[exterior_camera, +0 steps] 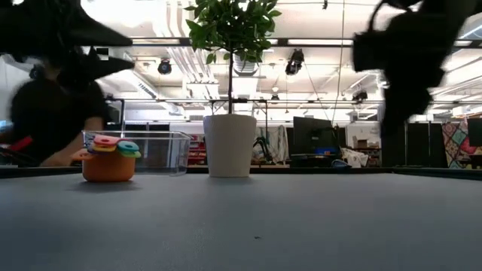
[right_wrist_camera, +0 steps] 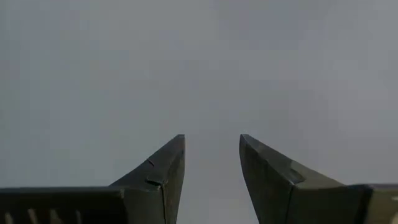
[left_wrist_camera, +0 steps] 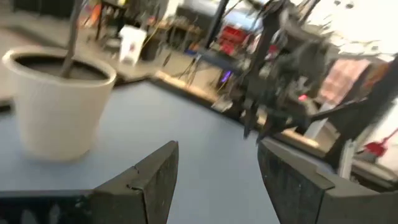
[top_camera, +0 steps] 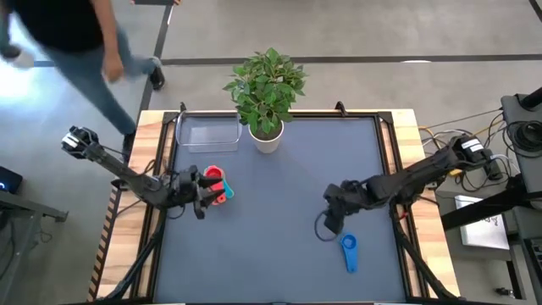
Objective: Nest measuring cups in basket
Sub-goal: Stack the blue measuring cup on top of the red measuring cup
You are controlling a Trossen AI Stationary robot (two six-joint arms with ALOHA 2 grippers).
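A nested stack of measuring cups (top_camera: 217, 185) stands upright on the table at the left. The orange cup (exterior_camera: 108, 166) is outermost, with red, yellow, green and teal handles fanned over its rim. My left gripper (left_wrist_camera: 217, 149) is open beside the stack (top_camera: 203, 196), with nothing between its fingers. A blue cup (top_camera: 348, 252) lies alone on the table at the near right. My right gripper (right_wrist_camera: 211, 140) is open just beyond it (top_camera: 330, 220) over bare table. The clear basket (top_camera: 207, 131) rests on its base at the far left.
A potted plant in a white pot (top_camera: 267, 135) stands at the far middle, just right of the basket. A person (top_camera: 76, 42) moves beyond the table's far left corner. The table's middle (top_camera: 271, 212) is bare grey surface.
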